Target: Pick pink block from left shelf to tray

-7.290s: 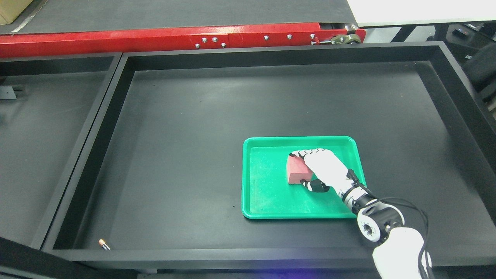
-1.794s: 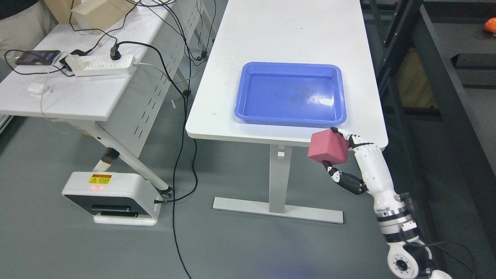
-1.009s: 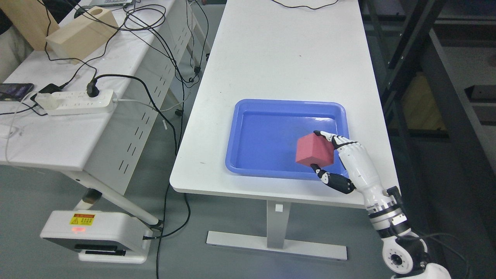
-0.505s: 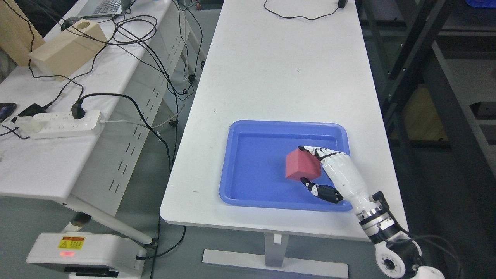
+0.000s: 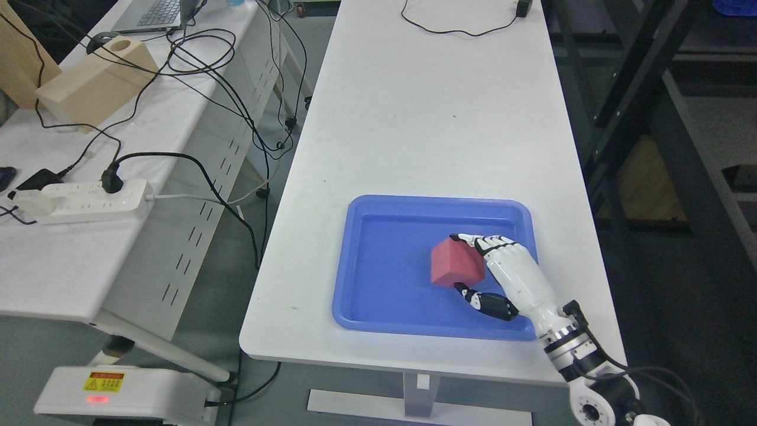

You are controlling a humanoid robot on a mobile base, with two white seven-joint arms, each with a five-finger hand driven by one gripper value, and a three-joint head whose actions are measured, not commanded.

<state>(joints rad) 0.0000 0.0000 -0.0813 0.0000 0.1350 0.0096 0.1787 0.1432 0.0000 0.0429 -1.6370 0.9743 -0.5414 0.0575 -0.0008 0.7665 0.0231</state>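
The pink block (image 5: 454, 264) is held over the middle of the blue tray (image 5: 378, 266), which lies on the near end of the long white table (image 5: 426, 106). My right hand (image 5: 465, 267) comes in from the lower right and is shut on the block, fingers over its top right edge and the dark thumb under its right side. Whether the block touches the tray floor I cannot tell. The left arm does not show.
A second white table (image 5: 71, 248) at the left carries a power strip (image 5: 77, 200), cables and a wooden box (image 5: 94, 83). A dark shelf frame (image 5: 680, 130) stands close to the right of the table. A white floor unit (image 5: 124, 393) sits at the lower left.
The camera has shifted, so the tray sits lower in the picture. My right hand has carried the block from the tray's near right part toward its middle.
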